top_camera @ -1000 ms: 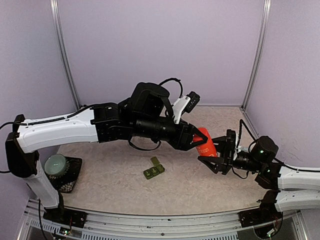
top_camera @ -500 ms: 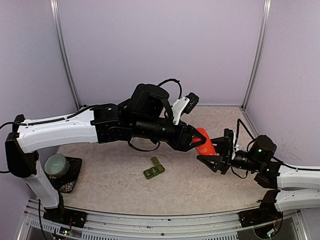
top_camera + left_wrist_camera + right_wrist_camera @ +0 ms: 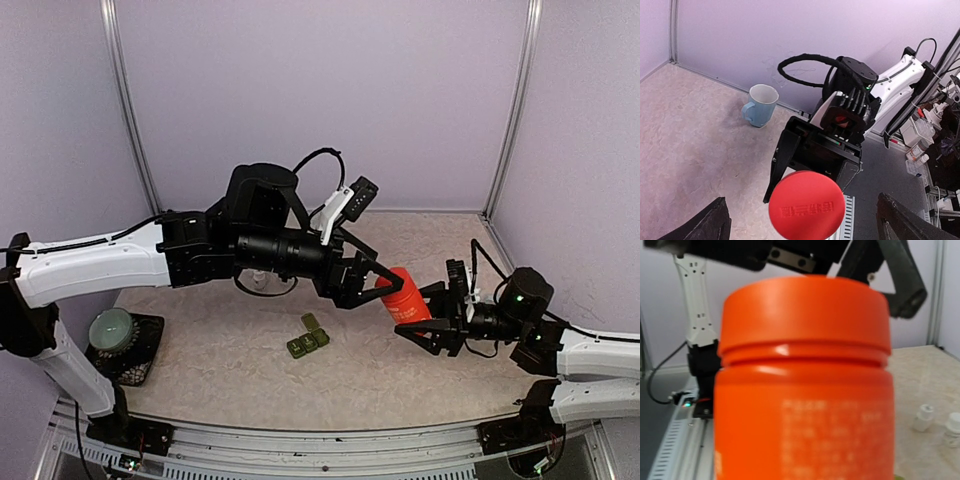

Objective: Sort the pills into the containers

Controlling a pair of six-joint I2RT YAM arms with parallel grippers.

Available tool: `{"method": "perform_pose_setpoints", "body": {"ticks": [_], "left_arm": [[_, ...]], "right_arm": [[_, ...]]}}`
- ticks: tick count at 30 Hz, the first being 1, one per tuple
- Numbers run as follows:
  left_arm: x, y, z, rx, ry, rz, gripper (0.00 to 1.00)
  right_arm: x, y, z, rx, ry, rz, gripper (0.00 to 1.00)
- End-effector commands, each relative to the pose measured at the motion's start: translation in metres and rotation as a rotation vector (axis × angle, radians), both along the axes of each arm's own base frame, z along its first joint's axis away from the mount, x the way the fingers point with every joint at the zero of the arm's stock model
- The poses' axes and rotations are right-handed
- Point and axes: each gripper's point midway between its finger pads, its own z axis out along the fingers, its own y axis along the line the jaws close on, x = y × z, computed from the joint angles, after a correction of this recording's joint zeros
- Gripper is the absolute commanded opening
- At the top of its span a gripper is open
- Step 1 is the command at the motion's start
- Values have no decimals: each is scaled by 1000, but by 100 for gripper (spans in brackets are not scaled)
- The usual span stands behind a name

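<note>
Bottle orange, lid on, clamped in right jaws. Left jaws wide, flanking lid, not touching. Likely unscrewing step: close square on lid rim, twist, rt holds firm. Containers on table, 8 o'clock of bottle.

Plain lilac walls rise behind and beside the beige speckled table; silver metal posts stand at its back corners.

orange bottle label blurred, btm cropped
</note>
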Motion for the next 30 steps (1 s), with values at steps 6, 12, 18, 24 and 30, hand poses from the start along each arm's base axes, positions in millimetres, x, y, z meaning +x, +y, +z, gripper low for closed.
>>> {"method": "perform_pose_setpoints", "body": {"ticks": [6, 12, 18, 24, 30], "left_arm": [[-36, -27, 3, -88, -59, -205, 99], [-42, -31, 1, -93, -62, -228, 99], [-43, -29, -4, -75, -60, -226, 99], [-46, -20, -7, -57, -58, -220, 99], [-56, -11, 3, -68, -85, -228, 97]], "right_arm": [[-11, 11, 22, 61, 85, 112, 34], [-10, 12, 23, 86, 116, 123, 34], [0, 13, 18, 76, 163, 76, 33], [25, -3, 18, 93, 229, -53, 32], [59, -27, 2, 71, 314, -218, 34]]}}
